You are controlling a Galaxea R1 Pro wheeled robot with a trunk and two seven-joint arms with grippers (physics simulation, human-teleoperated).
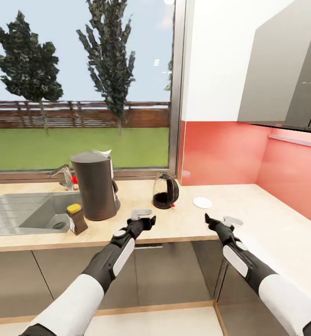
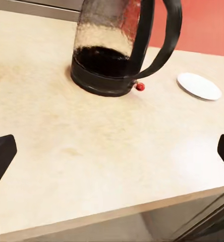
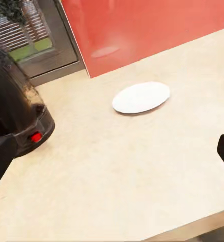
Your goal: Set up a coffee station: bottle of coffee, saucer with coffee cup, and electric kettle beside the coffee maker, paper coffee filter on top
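Both arms forward, jaws apart.

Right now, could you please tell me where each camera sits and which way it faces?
Head view: looks forward and down over both arms at the kitchen countertop, coffee maker and window.
Left wrist view: looks along the open left gripper at the electric kettle; fingertips show.
Right wrist view: looks along the open right gripper at the saucer.
Both wrist views share kettle and saucer.

1. Bright, even daylight from the window.
2. Soft, faint shadows lie on the tabletop.
3. The red backsplash carries a pale glare patch.
4. The glass kettle looks grainy close up.
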